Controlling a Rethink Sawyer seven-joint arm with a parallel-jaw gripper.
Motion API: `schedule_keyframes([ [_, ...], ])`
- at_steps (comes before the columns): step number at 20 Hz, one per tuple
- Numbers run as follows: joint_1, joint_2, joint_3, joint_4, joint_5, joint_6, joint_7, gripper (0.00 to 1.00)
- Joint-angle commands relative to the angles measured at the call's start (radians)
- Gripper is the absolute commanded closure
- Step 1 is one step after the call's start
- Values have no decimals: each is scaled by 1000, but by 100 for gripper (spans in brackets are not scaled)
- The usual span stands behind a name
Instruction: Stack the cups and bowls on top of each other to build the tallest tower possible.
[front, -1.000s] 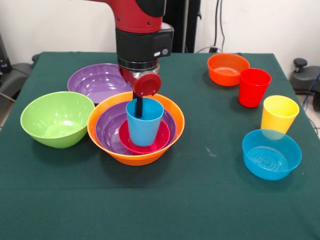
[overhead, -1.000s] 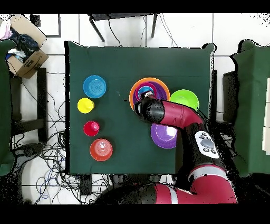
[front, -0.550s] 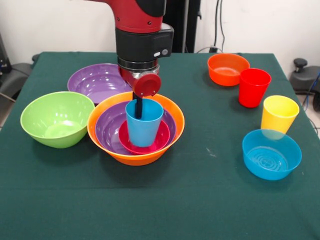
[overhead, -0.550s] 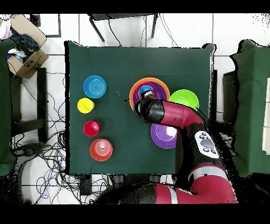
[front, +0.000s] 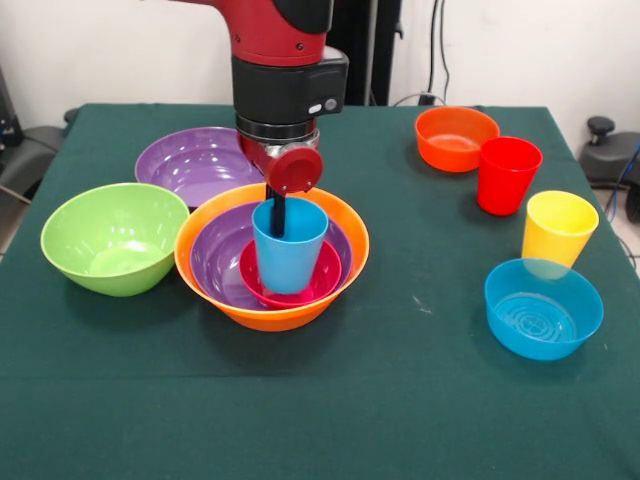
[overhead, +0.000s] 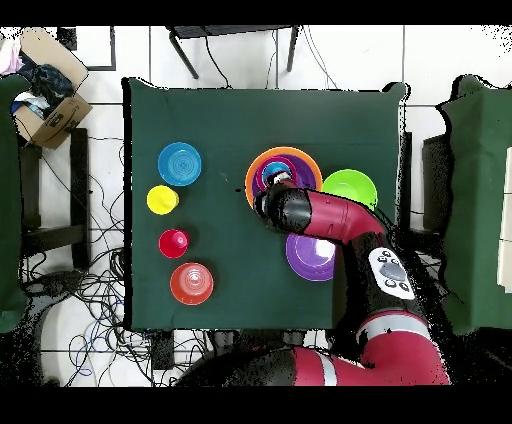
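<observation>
The blue cup (front: 289, 243) stands upright in the small pink-red bowl (front: 290, 282), nested with a purple bowl (front: 215, 250) in the large orange bowl (front: 340, 250) that anchors the tower, just beside the lime green bowl (front: 113, 237). The gripper (front: 277, 215) reaches down at the cup's far rim, one dark finger inside; the other is hidden, so whether the jaws pinch the wall cannot be told. Glossy, light and thin-walled, the cup looks slippery and is best pinched at the rim.

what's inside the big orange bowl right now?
Nested in the big orange bowl: a purple bowl, then a small pink-red bowl, then an upright blue cup. A dark finger dips into the cup. The cup's bottom is hidden.
</observation>
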Motion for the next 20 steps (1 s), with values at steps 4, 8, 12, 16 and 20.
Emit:
schedule_keyframes([
  [4, 6, 83, 72, -18, -30, -33, -17, 100],
  [8, -15, 101, 97, -14, -34, -33, -37, 100],
  [12, -18, 111, 95, -20, -39, -39, -40, 100],
  [16, -8, 103, 82, -26, -43, -37, -38, 100],
  [20, -9, 101, 88, -25, -51, -29, -54, 100],
])
